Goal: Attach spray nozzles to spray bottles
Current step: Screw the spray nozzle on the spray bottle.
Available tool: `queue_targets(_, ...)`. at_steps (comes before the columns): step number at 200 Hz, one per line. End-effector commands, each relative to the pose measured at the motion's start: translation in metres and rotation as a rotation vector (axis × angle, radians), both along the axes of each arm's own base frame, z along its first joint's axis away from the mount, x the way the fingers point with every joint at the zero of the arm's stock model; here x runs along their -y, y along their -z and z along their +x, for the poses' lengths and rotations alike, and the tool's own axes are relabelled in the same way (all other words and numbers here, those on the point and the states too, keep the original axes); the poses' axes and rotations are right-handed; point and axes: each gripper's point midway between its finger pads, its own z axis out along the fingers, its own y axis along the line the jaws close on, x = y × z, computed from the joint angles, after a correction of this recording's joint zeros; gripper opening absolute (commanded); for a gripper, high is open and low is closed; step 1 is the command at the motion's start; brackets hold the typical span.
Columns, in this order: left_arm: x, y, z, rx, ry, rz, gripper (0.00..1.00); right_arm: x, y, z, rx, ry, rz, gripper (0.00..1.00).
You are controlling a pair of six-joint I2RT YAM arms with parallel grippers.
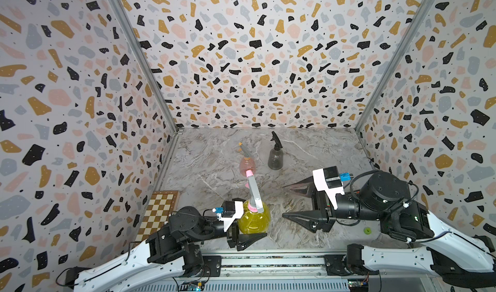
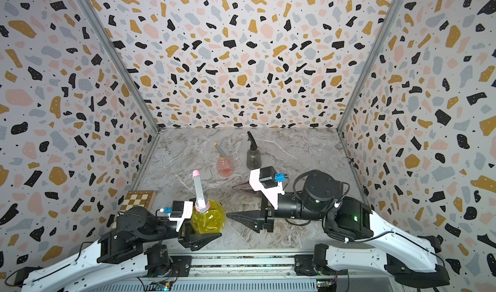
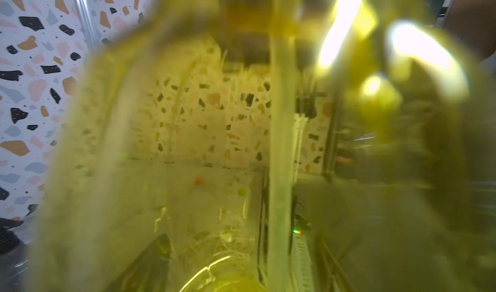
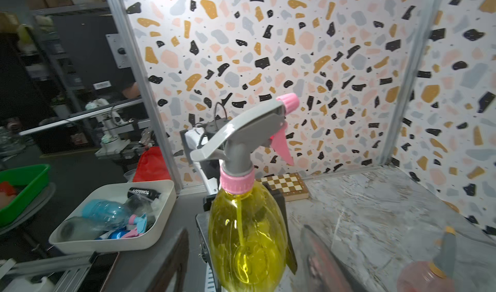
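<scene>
Left gripper (image 1: 253, 222) at the marble-patterned tabletop's (image 1: 308, 148) front edge gripped a rounded translucent yellow plastic bottle (image 4: 247, 237), grey-and-pink trigger nozzle (image 4: 249, 132) seated on its neck, right gripper (image 1: 284, 201) beside it stood wide and empty, rounded pink bottle (image 1: 247, 164) and smoky dark grey bottle (image 1: 275, 159) stood upright nearer the back edge.

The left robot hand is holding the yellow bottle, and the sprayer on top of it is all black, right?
Not quite. The left gripper does hold the yellow bottle, but the sprayer on it is grey and pink, not black. The right wrist view shows it clearly.
</scene>
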Motion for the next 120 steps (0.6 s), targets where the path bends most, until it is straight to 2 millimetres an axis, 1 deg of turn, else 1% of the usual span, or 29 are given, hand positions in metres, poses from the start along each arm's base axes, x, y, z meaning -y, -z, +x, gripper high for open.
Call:
queue_targets(1,-0.003,-0.034,-0.018,0.040,0.096,-0.088,0.00,-0.006,-0.005,-0.020,0.017,-0.136,0.014,0.65)
queue_targets(43,0.000,-0.032,-0.018,0.037,0.103,-0.083,0.00,-0.021,-0.001,-0.015,0.011,-0.130,0.006,0.63)
queue_targets(73,0.000,-0.030,-0.017,0.034,0.103,-0.078,0.00,-0.025,-0.006,-0.016,0.011,-0.147,0.022,0.63)
queue_targets(120,0.001,-0.029,-0.018,0.032,0.109,-0.072,0.00,-0.035,-0.006,-0.017,0.007,-0.172,0.016,0.62)
